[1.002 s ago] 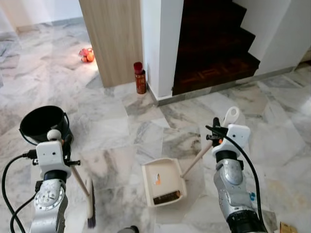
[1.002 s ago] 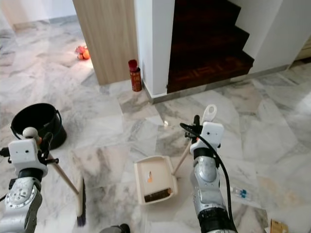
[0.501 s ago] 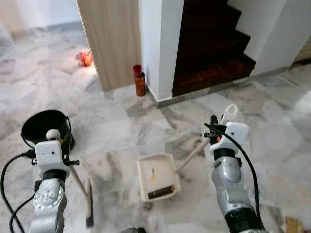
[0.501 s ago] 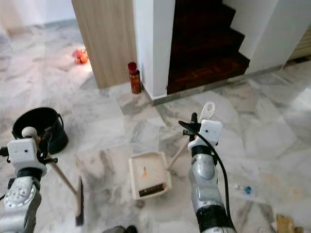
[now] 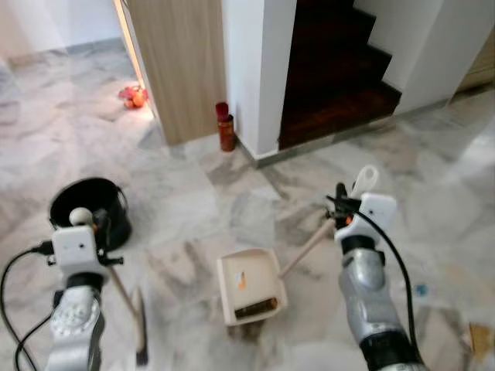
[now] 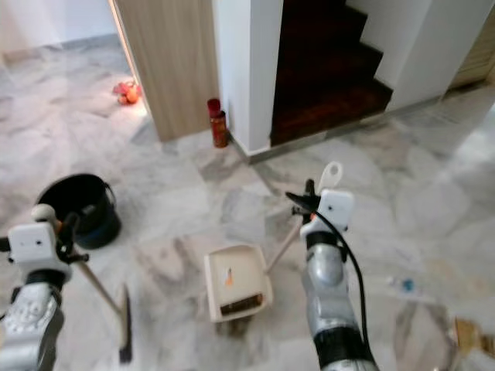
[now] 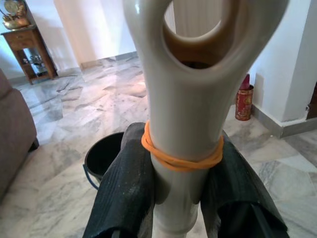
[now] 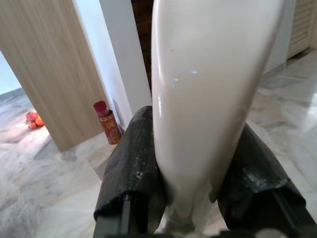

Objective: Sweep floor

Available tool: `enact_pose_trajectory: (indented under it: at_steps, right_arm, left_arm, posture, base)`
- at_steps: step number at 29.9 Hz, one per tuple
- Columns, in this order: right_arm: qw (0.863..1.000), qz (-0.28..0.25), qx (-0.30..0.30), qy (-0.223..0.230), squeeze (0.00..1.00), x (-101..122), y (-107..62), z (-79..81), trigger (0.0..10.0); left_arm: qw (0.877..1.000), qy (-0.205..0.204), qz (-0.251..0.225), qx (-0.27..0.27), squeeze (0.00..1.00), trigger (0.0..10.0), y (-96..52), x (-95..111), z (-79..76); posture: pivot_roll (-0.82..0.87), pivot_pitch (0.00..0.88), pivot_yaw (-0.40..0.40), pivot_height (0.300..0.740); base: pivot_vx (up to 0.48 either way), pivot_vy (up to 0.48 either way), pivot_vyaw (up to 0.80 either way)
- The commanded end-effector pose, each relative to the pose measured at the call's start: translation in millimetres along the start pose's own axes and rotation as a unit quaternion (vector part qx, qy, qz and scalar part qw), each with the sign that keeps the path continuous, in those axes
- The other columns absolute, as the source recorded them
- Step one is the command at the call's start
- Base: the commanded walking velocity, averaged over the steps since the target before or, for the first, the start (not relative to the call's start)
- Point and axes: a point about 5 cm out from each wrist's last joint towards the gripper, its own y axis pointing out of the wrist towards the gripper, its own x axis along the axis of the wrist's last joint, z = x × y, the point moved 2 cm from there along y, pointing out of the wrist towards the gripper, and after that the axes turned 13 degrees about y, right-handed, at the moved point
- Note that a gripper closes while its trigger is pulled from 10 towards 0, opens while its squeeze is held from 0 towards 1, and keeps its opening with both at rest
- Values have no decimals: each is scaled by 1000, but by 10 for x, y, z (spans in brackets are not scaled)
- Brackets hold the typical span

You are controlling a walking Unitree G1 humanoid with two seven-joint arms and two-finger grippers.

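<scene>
The left gripper (image 7: pixel 176 198) is clamped on the cream handle of the broom (image 5: pixel 130 309), its two black fingers (image 7: pixel 124 193) pressed to either side of the shaft just below an orange rubber band (image 7: pixel 181 157) wound round it; above the band the handle widens into a hanging loop. From that grip the thin shaft slants down to a narrow dark brush head touching the marble floor (image 5: pixel 193 209) near the robot's left side. The right gripper (image 8: pixel 190 198) is likewise closed on the glossy cream handle of the dustpan (image 5: pixel 249 286), which also ends in a looped tip. Its long shaft runs down and toward the robot's left to a cream rectangular pan lying flat on the floor between the two arms, with a small orange scrap and a dark strip of debris inside. A black bucket (image 5: pixel 87 209) stands on the floor beyond the left arm. Farther off, a red can (image 5: pixel 225 127) stands against the foot of a white pillar (image 5: pixel 259 69), beside a wooden panel (image 5: pixel 182 62) and a dark staircase (image 5: pixel 336 69).
</scene>
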Motion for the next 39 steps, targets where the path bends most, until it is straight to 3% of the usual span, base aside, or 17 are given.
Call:
enact_pose_trajectory:
  at_steps: [1, 9, 25, 39]
  right_arm:
    - [1000, -23, 11, -1, 0, 113, 54, 75, 10000]
    - [1000, -21, 16, 1, 0, 107, 58, 95, 10000]
    - [1000, -17, 26, -1, 0, 94, 56, 140, 10000]
    - [999, -17, 33, 1, 0, 90, 51, 167, 10000]
  left_arm:
    - [1000, 4, -26, 12, 0, 10000, 29, 114, 69]
    - [1000, 5, -25, 14, 0, 10000, 29, 116, 77]
    - [1000, 13, -25, 13, 0, 10000, 27, 122, 84]
    - [999, 15, -29, 9, 0, 10000, 33, 129, 76]
  posture:
    - [133, 78, 6, 740]
    - [134, 85, 5, 740]
    - [137, 86, 5, 740]
    - [132, 70, 12, 740]
  base:
    - [0, 386, 0]
    - [0, 375, 0]
    - [0, 0, 0]
    - [0, 0, 766]
